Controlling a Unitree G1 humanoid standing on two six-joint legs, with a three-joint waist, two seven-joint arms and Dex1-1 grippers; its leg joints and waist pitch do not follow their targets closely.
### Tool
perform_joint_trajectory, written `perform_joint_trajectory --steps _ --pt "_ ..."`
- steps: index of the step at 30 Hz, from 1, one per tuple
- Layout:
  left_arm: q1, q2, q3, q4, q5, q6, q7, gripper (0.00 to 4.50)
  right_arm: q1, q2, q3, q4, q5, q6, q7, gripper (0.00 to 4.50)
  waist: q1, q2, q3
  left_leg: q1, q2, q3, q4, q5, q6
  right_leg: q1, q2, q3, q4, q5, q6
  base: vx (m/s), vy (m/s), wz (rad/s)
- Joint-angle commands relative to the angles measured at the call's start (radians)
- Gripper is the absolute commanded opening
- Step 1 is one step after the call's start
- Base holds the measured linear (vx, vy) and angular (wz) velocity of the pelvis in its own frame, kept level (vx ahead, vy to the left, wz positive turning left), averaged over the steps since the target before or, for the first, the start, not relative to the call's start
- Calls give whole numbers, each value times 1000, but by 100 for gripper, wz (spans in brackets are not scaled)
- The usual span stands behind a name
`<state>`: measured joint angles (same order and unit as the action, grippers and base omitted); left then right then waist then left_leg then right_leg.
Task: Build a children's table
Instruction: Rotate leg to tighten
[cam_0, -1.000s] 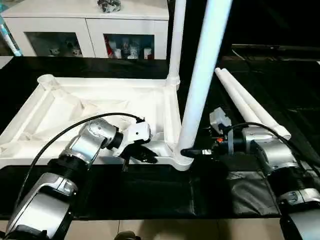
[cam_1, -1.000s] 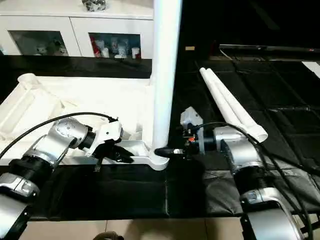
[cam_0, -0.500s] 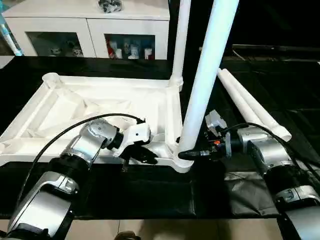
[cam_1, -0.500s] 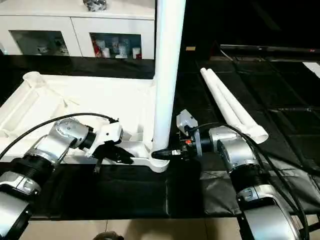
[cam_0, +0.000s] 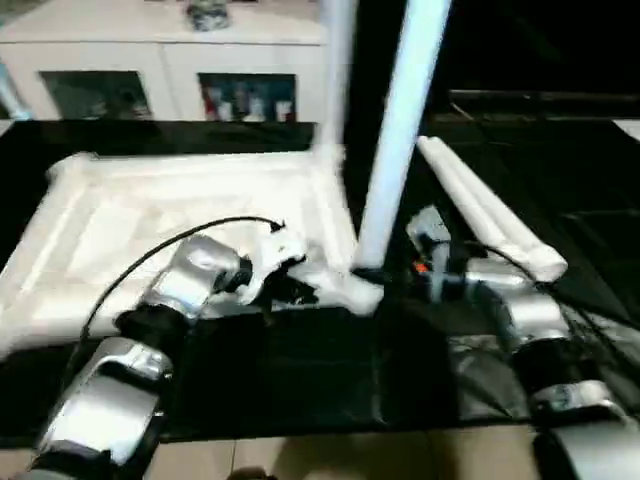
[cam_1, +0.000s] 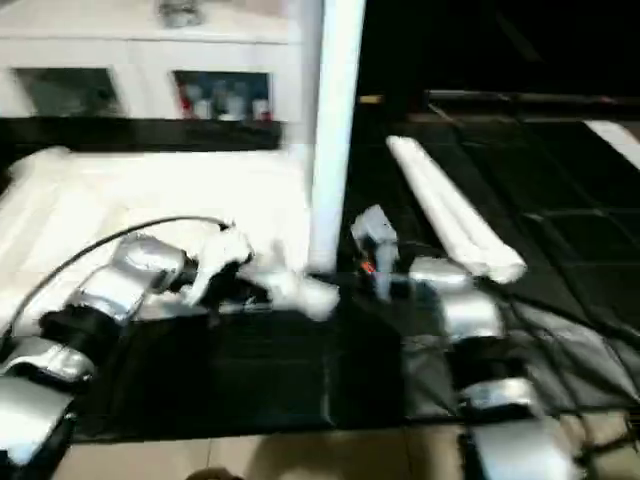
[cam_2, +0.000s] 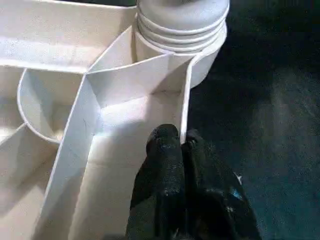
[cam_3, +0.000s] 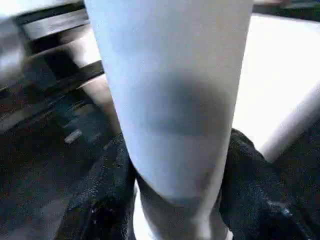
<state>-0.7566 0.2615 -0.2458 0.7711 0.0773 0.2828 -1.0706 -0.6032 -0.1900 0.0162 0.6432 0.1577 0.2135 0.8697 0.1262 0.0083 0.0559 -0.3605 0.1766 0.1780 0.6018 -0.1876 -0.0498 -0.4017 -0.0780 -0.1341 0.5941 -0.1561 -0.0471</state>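
The children's table top (cam_0: 150, 210) lies upside down on the black mat, white and ribbed. One white leg (cam_0: 400, 130) stands upright in its near right corner socket, another leg (cam_0: 335, 70) in the far right corner. Two loose legs (cam_0: 480, 215) lie side by side to the right. My left gripper (cam_2: 177, 140) is shut on the thin rim wall of the top, just short of the near leg's ringed base (cam_2: 182, 25). My right gripper (cam_3: 177, 200) is shut on the near upright leg (cam_3: 170, 100) low down, one black finger (cam_3: 100, 200) on each side.
A white cabinet (cam_0: 150, 60) with glass doors stands behind the table top. Black padded mat (cam_0: 300, 380) covers the floor in front and to the right. A pale floor strip (cam_0: 400, 455) runs along the near edge.
My right gripper has moved in to the near leg's base and closed around it. The left gripper keeps its hold on the rim. The head camera has shifted.
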Motion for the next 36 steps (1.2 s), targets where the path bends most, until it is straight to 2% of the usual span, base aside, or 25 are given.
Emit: perform_joint_trajectory --steps 1,2,3,4,6,9,10,12,15,17,19,20,23,25,27,28,33,36 --pt "-56 -57 64 -31 -53 58 134 0 -4 87 50 53 -29 51 -120 199 -1 -4 -72 9 58 -30 -71 -189 7 57 -105 61 -96 -441 -100 0 0 0" --pt "-69 -92 82 -34 -60 86 194 0 -25 129 37 84 -26 51 -190 199 -7 -3 -73 8 54 -28 -69 -184 15 58 -104 63 -96 -436 -99 0 0 0" --pt "-69 -92 82 -34 -60 86 194 0 -25 129 37 84 -26 51 -190 199 -11 -2 -74 8 55 -27 -69 -179 17 58 -104 63 -95 -427 -104 0 0 0" --pt "-90 -154 112 -43 -73 127 289 0 -69 191 9 147 -16 49 -301 199 -12 -1 -73 10 54 -26 -68 -180 25 56 -101 63 -98 -421 -106 0 0 0" --pt "-106 -207 129 -51 -84 143 353 0 -109 234 -11 206 -8 36 -386 199 -15 3 -76 12 58 -29 -70 -175 20 55 -100 62 -93 -394 -119 0 0 0" --pt "-113 -231 127 -61 -79 152 374 0 -126 259 -31 221 -11 35 -434 199 -16 1 -78 6 58 -28 -70 -155 37 61 -99 66 -85 -317 -135 0 0 0" --pt "-114 -234 120 -63 -67 146 372 0 -130 269 -45 223 -12 37 -448 199 -16 2 -81 3 59 -28 -69 -132 49 62 -99 68 -79 -262 -145 0 0 0" --pt "-115 -221 104 -49 -45 104 364 0 -134 268 -47 228 -26 30 -470 255 -16 3 -81 3 60 -27 -68 -116 62 61 -98 69 -71 -207 -164 0 0 0" --pt "-111 -194 92 -44 -25 68 352 0 -133 263 -55 238 -34 20 -484 279 -15 4 -78 3 57 -25 -69 -142 66 62 -101 68 -78 -242 -161 0 0 0" --pt "-107 -184 90 -46 -21 65 341 0 -135 255 -58 258 -46 3 -493 297 -21 4 -77 4 58 -27 -71 -166 53 63 -100 67 -83 -284 -147 0 0 0" --pt "-105 -182 90 -48 -19 64 337 0 -128 239 -28 258 -76 -29 -488 315 -23 7 -75 8 60 -26 -72 -183 44 58 -100 67 -86 -301 -146 0 0 0" --pt "-103 -180 89 -46 -17 60 338 0 -126 232 -18 259 -91 -33 -496 334 -24 7 -74 6 59 -27 -72 -187 40 60 -100 67 -86 -307 -146 0 0 0" --pt "-99 -165 75 -37 -1 25 335 0 -112 220 -41 234 -77 -45 -486 351 -24 6 -76 6 60 -27 -72 -180 45 61 -101 70 -83 -290 -146 0 0 0" --pt "-96 -153 63 -29 15 -8 343 0 -96 194 -36 204 -87 -59 -481 370 -22 6 -76 5 61 -27 -73 -169 51 61 -99 70 -80 -263 -150 0 0 0" --pt "-92 -147 72 -32 1 -18 334 0 -65 151 -30 149 -98 -97 -455 391 -20 -1 -77 3 61 -25 -71 -154 57 62 -98 70 -77 -234 -152 0 0 0" --pt "-92 -147 72 -32 1 -18 334 0 -65 151 -30 149 -98 -97 -455 399 -16 1 -79 5 61 -24 -69 -147 63 62 -100 71 -74 -223 -156 0 0 0" --pt "-92 -147 72 -32 1 -18 334 0 -65 151 -30 149 -98 -97 -455 443 -12 2 -76 3 61 -25 -70 -149 64 61 -100 69 -79 -266 -151 0 0 0" --pt "-92 -147 72 -32 1 -18 334 0 -65 151 -30 149 -98 -97 -455 447 -13 2 -77 2 62 -26 -70 -153 59 60 -101 70 -79 -269 -148 0 0 0"
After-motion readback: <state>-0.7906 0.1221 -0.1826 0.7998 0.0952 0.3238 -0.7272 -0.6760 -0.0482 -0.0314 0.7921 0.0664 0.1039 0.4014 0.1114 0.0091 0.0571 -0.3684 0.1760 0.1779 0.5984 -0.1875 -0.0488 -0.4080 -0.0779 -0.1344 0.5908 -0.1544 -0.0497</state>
